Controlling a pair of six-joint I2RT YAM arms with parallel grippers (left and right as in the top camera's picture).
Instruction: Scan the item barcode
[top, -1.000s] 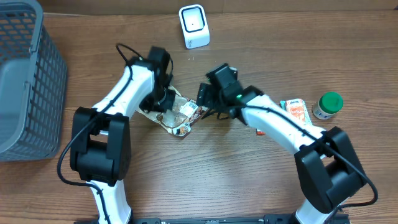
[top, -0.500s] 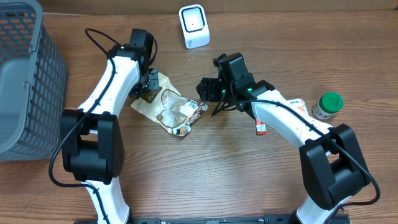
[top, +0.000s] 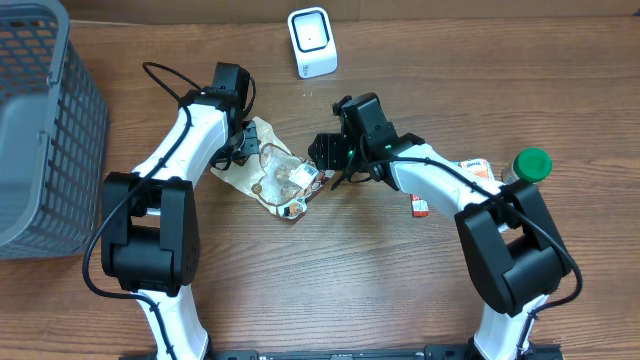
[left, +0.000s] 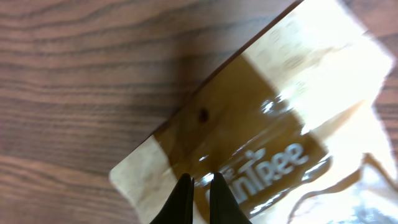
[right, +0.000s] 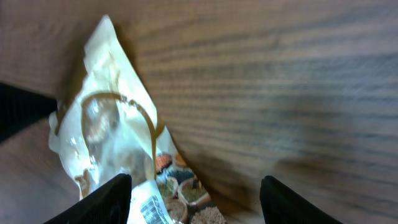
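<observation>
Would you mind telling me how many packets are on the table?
3: a pouch mid-table, an orange packet beside the jar, and a small red one by the right arm. More may hide under the arms.

Brown wood-grain table (top: 400, 80). Flat on it, between the left claw (top: 243, 150) and the right claw (top: 322, 165), a crumpled snack pouch (top: 278, 172): tan end beneath the left claw's tips, printed end just beside the right claw. Beyond the right claw, near the far edge, a white scanner (top: 312, 42). Well outward of the left claw, a grey mesh basket (top: 40, 130). Outward of the right claw, along its arm, a red packet (top: 418, 207), an orange sachet (top: 478, 170) and a green-lidded jar (top: 530, 163).
</observation>
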